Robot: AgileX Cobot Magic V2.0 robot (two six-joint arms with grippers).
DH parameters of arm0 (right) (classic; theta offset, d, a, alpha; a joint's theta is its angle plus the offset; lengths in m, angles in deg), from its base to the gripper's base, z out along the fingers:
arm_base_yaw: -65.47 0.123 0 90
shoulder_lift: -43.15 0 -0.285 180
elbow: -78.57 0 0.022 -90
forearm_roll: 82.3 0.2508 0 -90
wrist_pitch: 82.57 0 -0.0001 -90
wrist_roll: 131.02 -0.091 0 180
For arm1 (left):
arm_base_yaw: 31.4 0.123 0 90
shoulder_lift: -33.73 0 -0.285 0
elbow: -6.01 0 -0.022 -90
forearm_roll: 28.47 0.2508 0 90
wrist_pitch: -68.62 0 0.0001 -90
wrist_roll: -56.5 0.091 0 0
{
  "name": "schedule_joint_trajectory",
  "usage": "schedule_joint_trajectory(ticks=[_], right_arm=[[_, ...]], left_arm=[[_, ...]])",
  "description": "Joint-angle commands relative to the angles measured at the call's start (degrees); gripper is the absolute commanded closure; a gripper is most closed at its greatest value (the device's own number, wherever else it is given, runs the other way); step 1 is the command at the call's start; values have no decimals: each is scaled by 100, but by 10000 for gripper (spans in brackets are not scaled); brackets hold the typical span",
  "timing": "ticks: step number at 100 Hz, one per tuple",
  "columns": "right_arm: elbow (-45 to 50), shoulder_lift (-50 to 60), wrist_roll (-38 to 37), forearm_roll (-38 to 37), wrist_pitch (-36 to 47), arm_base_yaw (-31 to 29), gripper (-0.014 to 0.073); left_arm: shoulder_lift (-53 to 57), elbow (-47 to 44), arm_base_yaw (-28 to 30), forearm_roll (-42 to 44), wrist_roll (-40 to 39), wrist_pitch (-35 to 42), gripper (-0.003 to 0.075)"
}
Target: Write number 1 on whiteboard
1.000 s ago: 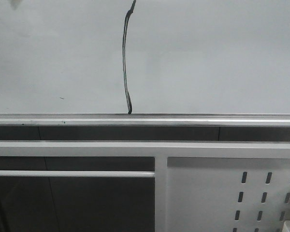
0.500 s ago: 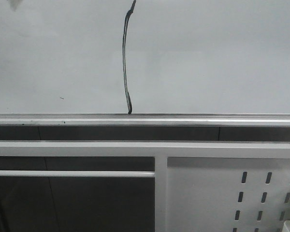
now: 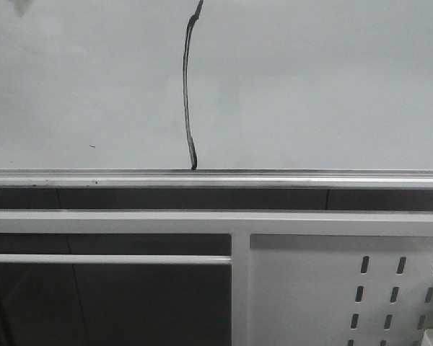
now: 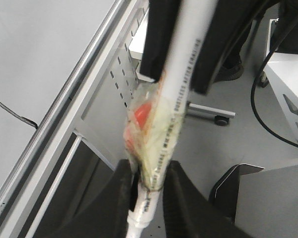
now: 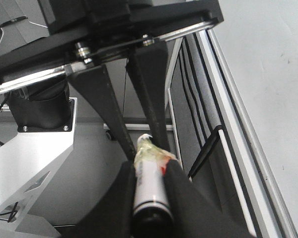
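A hand-drawn number 1 is seen on the whiteboard, reaching from the top edge of the front view down to the board's bottom rail, left of the middle. A line of small dark capital print is carried along the white marker in the left wrist view, but it is too blurred to be read.

Even, soft light throughout; the left wrist view's marker is blurred, the front view sharp.
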Motion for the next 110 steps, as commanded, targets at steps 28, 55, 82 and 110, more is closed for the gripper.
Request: schedule_joint_trajectory(ticks=[28, 55, 82, 110], right_arm=[[-176, 104, 33, 235, 241, -4, 298], [-176, 547, 33, -89, 712, -4, 174], [-165, 1505, 21, -168, 412, -15, 483], [690, 2559, -445, -706, 116, -651, 652]], left_arm=[[-2, 211, 12, -173, -235, 846, 740], [10, -223, 12, -911, -235, 1654, 740], [10, -948, 12, -1625, -235, 3489, 740], [-237, -990, 12, -1663, -235, 4965, 740]])
